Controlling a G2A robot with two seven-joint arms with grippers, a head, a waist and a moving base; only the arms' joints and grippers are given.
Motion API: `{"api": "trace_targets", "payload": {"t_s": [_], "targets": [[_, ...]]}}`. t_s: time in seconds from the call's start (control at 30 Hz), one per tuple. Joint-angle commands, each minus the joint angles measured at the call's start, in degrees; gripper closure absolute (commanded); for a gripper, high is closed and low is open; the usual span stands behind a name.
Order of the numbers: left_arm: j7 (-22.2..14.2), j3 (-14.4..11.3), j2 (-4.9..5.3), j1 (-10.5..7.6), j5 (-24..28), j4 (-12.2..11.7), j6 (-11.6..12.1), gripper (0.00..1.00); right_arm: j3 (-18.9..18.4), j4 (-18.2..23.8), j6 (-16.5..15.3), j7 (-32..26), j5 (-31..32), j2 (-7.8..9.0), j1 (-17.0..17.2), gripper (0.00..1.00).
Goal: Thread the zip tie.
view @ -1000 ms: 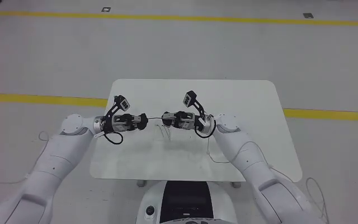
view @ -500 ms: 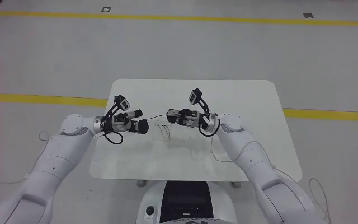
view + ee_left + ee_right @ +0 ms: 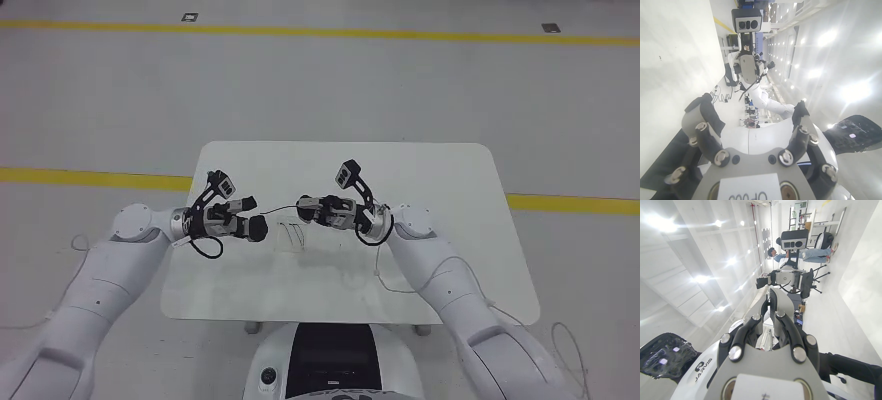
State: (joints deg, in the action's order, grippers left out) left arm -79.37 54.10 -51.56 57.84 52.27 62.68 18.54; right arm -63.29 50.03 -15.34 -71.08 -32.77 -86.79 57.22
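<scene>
- Your right gripper [image 3: 303,209] hangs above the middle of the white table [image 3: 440,170]. It points across at the other arm.
- In its own wrist view, your right gripper [image 3: 770,300] has its two fingers drawn close together, with only a thin slit between them.
- The zip tie [image 3: 281,210] shows from above as a thin dark line. One end sits in that closed right gripper, and the rest runs out roughly level towards your left arm.
- Your left gripper [image 3: 255,217] sits just beside the tie's free end, also held above the table. You cannot tell from above whether the tip touches it.
- In the left wrist view, your left gripper [image 3: 753,108] has its dark-padded fingers [image 3: 705,106] spread wide apart with nothing held between them.
- The right wrist view shows the same left gripper [image 3: 783,281] farther off, its fingers likewise apart.
- The two grippers face each other, near but not touching, with the tie bridging the gap between them.
</scene>
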Motion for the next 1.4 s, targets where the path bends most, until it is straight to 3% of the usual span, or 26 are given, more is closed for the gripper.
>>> {"api": "trace_targets", "payload": {"t_s": [0.0, 0.17, 0.4, 0.47, 0.63, 0.93, 1.0, 1.03, 1.1, 1.27, 1.37], "targets": [[-0.27, -0.44, -0.14, 0.19, 1.02, 0.58, 0.25, 0.00, 0.47, 0.27, 0.31, -0.73, -1.02, -0.10, 0.13, 1.00], [-0.27, -2.16, -0.51, -0.26, 1.83, 1.49, 0.88, 0.00, 2.27, -0.18, 0.03, -0.61, -2.85, -0.71, -0.18, 1.00], [-0.27, -2.16, -0.51, -0.26, 1.83, 1.49, 0.88, 0.00, 2.34, 0.22, 0.16, 0.08, -2.70, -0.70, 0.07, 1.00], [1.76, -2.27, -0.61, 0.34, 1.27, 2.94, 0.69, 0.00, 2.50, 2.25, 0.74, 1.23, -1.97, -0.53, 0.86, 1.00], [2.56, -1.98, -0.65, 0.92, 0.40, 4.34, 0.37, 0.00, 2.94, 4.85, 1.88, 1.95, -1.41, -0.26, 1.91, 1.00], [2.61, -0.81, -0.67, 1.41, 0.02, 4.52, 0.32, 0.00, 3.40, 5.70, 2.65, 3.99, 1.24, 0.32, 1.90, 1.00], [2.80, -0.59, -0.70, 1.50, -0.09, 4.54, 0.28, 0.28, 3.47, 6.00, 3.12, 4.50, 2.45, 0.55, 1.87, 1.00], [2.83, -0.53, -0.72, 1.54, -0.11, 4.58, 0.27, 0.52, 3.48, 6.16, 3.29, 4.69, 2.91, 0.65, 1.88, 1.00], [2.92, -0.40, -0.76, 1.60, -0.20, 4.57, 0.20, 0.66, 3.46, 6.53, 3.59, 4.98, 3.61, 0.84, 1.98, 1.00], [3.50, -0.33, -0.90, 1.48, -1.26, 4.47, -0.54, 0.77, 3.23, 7.57, 4.35, 5.80, 5.79, 1.46, 2.23, 1.00], [3.73, -0.32, -0.99, 1.41, -1.78, 4.47, -0.79, 0.92, 3.19, 8.17, 4.67, 6.31, 6.84, 1.77, 2.45, 1.00]]}}
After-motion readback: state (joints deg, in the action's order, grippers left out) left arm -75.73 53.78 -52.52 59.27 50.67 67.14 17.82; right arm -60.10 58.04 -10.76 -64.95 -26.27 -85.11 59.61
